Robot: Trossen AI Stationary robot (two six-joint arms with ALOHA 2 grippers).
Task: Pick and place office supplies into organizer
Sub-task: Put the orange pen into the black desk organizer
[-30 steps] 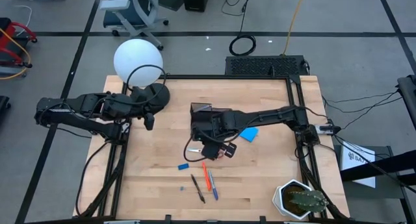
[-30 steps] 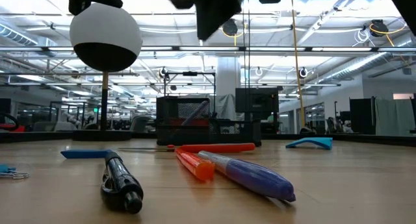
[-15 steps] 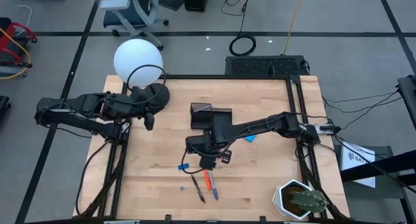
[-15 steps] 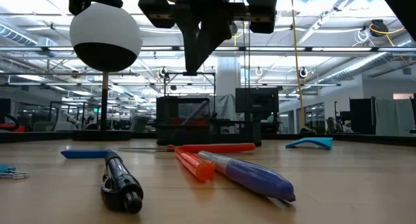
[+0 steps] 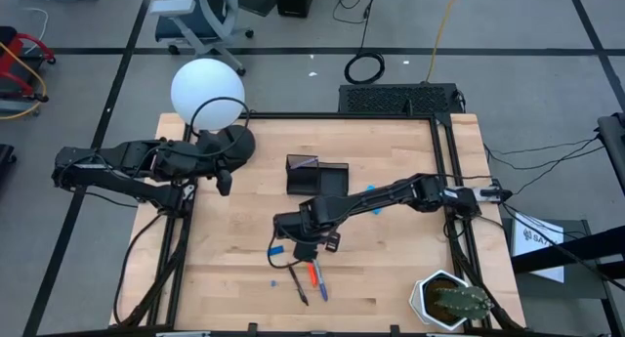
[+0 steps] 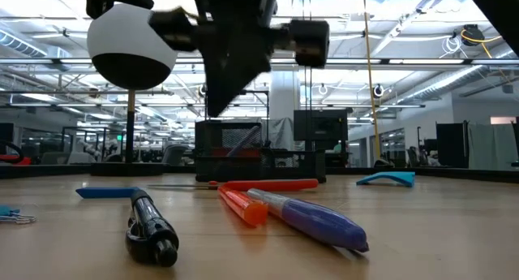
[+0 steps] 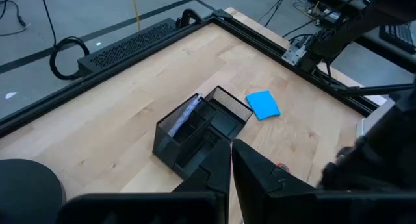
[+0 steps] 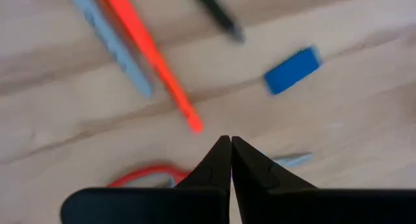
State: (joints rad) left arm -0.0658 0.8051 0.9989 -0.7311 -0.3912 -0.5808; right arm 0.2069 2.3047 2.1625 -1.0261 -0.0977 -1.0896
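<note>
The right gripper [image 8: 230,143], fingers pressed together above the orange pen [image 8: 151,56], may push it aside unless opened.

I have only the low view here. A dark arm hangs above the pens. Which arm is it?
Observer: It is the right arm, reaching across the table from the right side; its right hand points down near the orange pen.
Operator: Is that hand open?
Observer: No, its fingers are shut together with nothing between them.
Operator: And the other arm?
Observer: The left hand is shut, at the table's left edge beside the lamp base.
</note>
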